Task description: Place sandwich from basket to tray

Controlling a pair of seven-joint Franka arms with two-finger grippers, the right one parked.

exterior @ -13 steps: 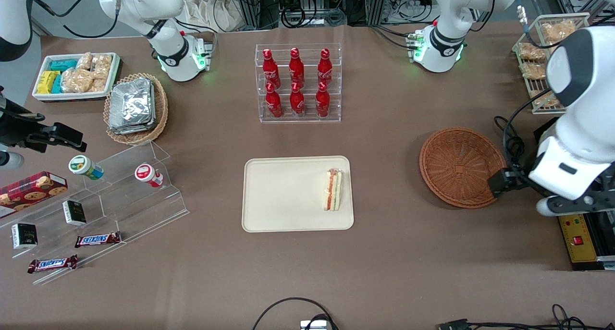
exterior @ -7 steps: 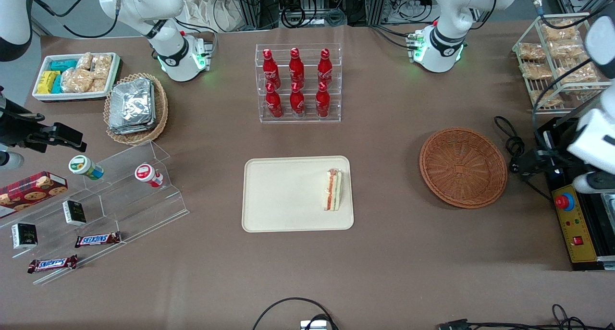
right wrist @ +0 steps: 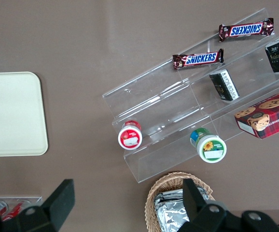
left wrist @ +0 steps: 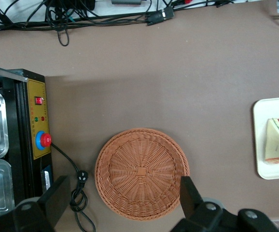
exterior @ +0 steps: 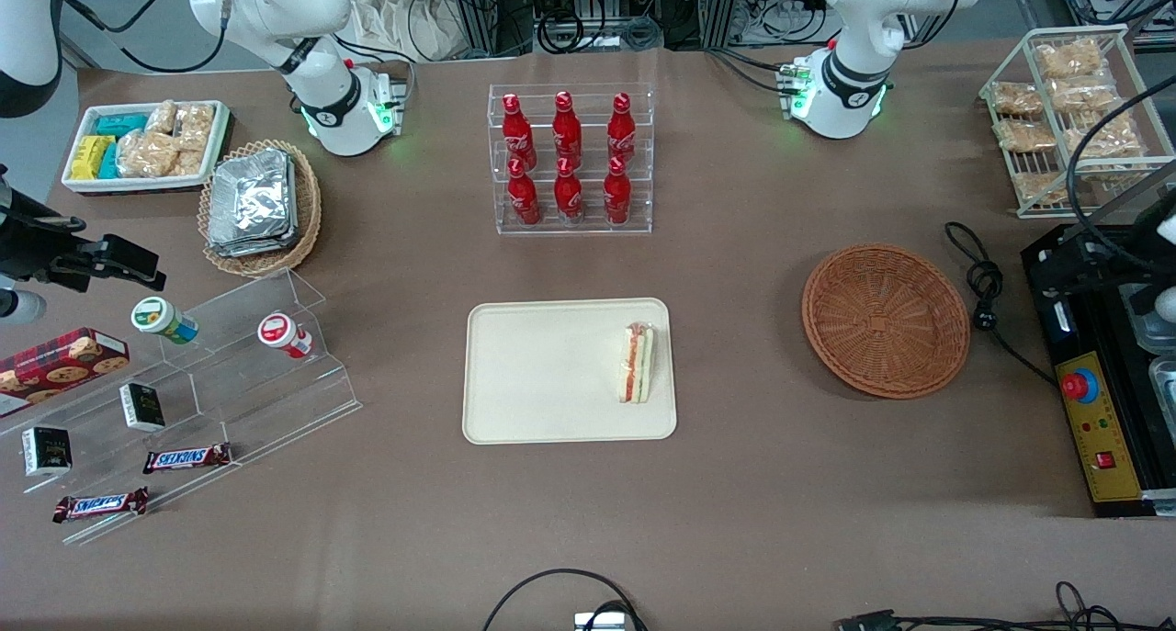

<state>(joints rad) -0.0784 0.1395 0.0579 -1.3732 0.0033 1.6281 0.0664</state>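
The sandwich (exterior: 636, 364), a wrapped triangular wedge with red and green layers, lies on the cream tray (exterior: 542, 374) at the edge nearest the basket. It also shows in the left wrist view as the sandwich (left wrist: 277, 145) on the tray (left wrist: 261, 166). The reddish-brown wicker basket (exterior: 885, 320) holds nothing. My left gripper (exterior: 1057, 262) hangs at the working arm's end of the table, above the black control box and clear of the basket (left wrist: 142, 171). The gripper (left wrist: 124, 186) is open, its fingers (left wrist: 188, 191) wide apart with nothing between them.
A black cable with plug (exterior: 981, 287) lies beside the basket, next to the control box with a red stop button (exterior: 1079, 388). A rack of red bottles (exterior: 570, 158) stands farther from the camera than the tray. A wire rack of snacks (exterior: 1057, 107) sits at the working arm's end.
The left arm has drawn away from the basket toward the working arm's end of the table, mostly leaving the front view. The sandwich, tray and basket have not moved.
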